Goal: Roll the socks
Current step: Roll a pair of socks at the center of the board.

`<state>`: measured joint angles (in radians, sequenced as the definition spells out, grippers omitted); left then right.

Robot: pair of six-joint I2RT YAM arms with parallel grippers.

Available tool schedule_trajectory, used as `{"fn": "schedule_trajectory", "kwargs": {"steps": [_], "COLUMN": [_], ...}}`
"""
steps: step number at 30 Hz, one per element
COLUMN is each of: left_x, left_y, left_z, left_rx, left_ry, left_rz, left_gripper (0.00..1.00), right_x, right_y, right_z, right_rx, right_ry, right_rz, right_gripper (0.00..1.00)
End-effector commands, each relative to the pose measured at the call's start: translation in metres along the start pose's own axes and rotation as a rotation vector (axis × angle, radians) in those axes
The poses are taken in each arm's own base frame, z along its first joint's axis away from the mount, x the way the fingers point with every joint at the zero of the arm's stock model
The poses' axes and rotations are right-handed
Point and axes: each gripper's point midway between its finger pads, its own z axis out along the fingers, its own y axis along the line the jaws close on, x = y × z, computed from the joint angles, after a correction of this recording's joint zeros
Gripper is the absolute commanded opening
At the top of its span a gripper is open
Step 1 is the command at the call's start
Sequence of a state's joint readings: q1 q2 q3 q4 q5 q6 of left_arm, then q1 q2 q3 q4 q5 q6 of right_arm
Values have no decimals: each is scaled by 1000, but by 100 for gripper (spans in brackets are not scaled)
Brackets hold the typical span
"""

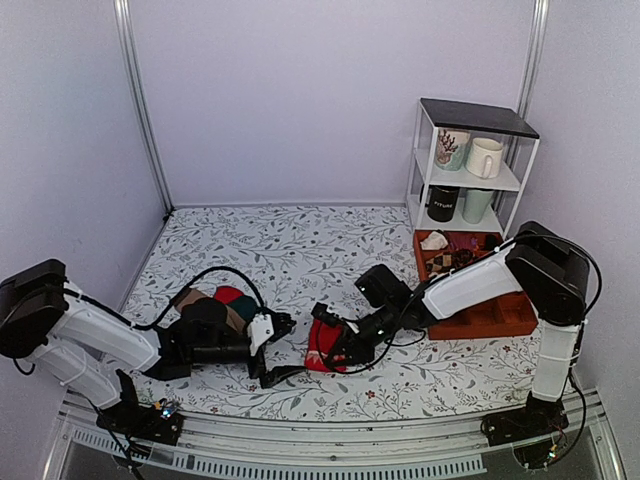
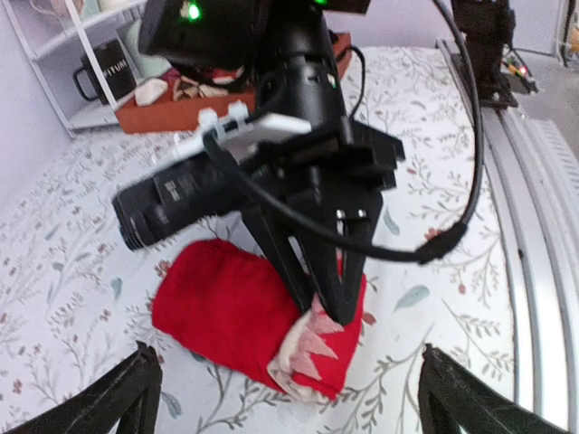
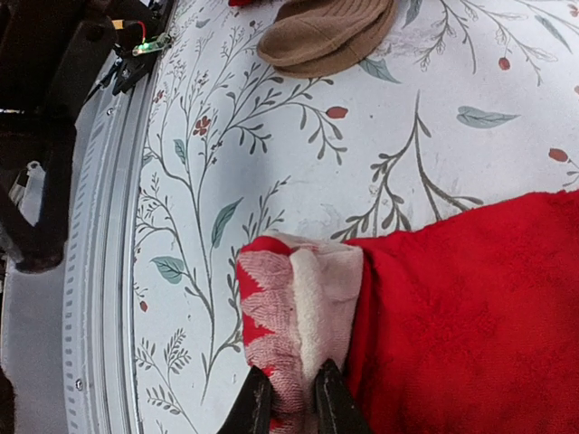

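My right gripper [image 3: 291, 402] is clamped on the pale end of the socks [image 3: 470, 307], which lie crosswise just ahead of my left gripper [image 1: 283, 348], its jaws wide apart.

Light: bright, even and soft over the whole worktop [image 1: 300, 235]; no lamp in view.
Shadows: faint and short, just under the right arm [image 1: 470, 285] beside the socks [image 1: 322, 347].
Blur: from the left wrist, the right arm above the socks is smeared; the shelf [image 2: 86, 54] far behind them is soft.
Sharpness: from the right wrist, the socks' knit is crisp.
Distortion: wall posts [image 1: 143, 110] behind the socks lean outward.
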<state>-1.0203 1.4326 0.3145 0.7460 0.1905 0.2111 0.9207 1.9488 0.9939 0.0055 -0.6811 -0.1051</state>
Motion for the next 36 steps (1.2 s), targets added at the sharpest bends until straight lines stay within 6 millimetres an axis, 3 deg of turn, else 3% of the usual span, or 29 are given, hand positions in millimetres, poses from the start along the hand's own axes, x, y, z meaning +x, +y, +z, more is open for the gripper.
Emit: {"fn": "schedule_trajectory", "kwargs": {"steps": [1,7,12,14,17,19,29,34,36], "left_x": [-26,-16,7,14,34,46,61,63,65], "left_y": [17,-12,-11,-9,-6,-7,0,-6,-9], "left_z": [-2,23,32,35,45,51,59,60,61], "left_rx": [-88,163,154,149,162,169,136,175,192], "left_ry": [-117,-63,0,18,84,127,188,209,225], "left_rz": [75,19,30,26,-17,-42,-58,-78,-100], "left_gripper": [100,99,91,83,57,50,48,8,0], "right_x": [95,100,103,103,104,105,108,107,106], "right_y": [-9,-9,-8,-8,-8,-7,-7,-8,-8], "right_z": [9,13,13,13,14,15,14,14,14], "right_rx": [24,9,3,0,-6,-12,-18,-17,-13], "right_ry": [295,310,320,320,325,327,335,335,333], "right_rz": [280,309,315,316,320,324,336,334,332], "right_gripper": [13,13,13,13,13,13,13,13,13]}}
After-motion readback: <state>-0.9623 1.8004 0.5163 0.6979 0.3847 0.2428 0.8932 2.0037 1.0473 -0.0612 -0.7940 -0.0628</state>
